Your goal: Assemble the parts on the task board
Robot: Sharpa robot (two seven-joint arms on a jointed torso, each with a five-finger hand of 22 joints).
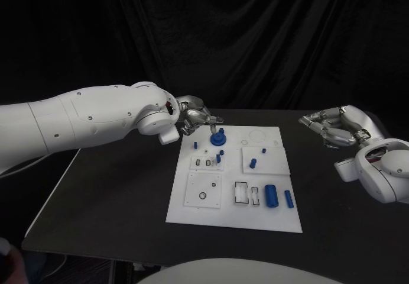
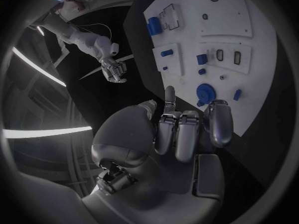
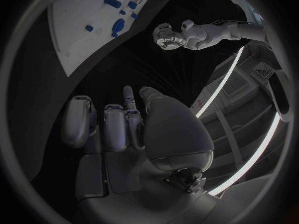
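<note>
White task board (image 1: 264, 219) sits centre frame on the black table (image 1: 111, 201), long side running toward the bottom of the head view.

Left hand (image 1: 198, 118) is at the board's upper-left corner, just beside the round blue disc part (image 1: 218, 139) — well above it, not touching. Fingers look curled in; left wrist view shows them folded (image 2: 187, 134) with nothing visibly between them, disc (image 2: 205, 92) just past the fingertips. So: curled, apparently empty, but can't rule out a small piece hidden in the pinch.

Right hand (image 1: 337, 129) is off the board at the right of frame, over bare table, well apart from any part. Fingers curled, nothing in them per the right wrist view (image 3: 118, 124).

Parts on board:
- blue cylinder (image 1: 271, 195) and a slimmer blue peg (image 1: 289, 199), lower right, lying flat beside the clear rectangular slots (image 1: 242, 193)
- small blue pegs (image 1: 220, 156) scattered mid-board near the disc
- black O-ring (image 1: 203, 196) on the lower-left sub-plate
- round outline recess (image 1: 256, 137) upper right, looks unfilled

Judgement: early-to-mid task. Most parts still loose, step in hand is the left hand above the disc — about to seat it or pick a peg next to it. Next move needs a fine pinch with the fingers opened first, plus vertical alignment over the disc; small pegs nearby are easy to knock. Right hand idle.
</note>
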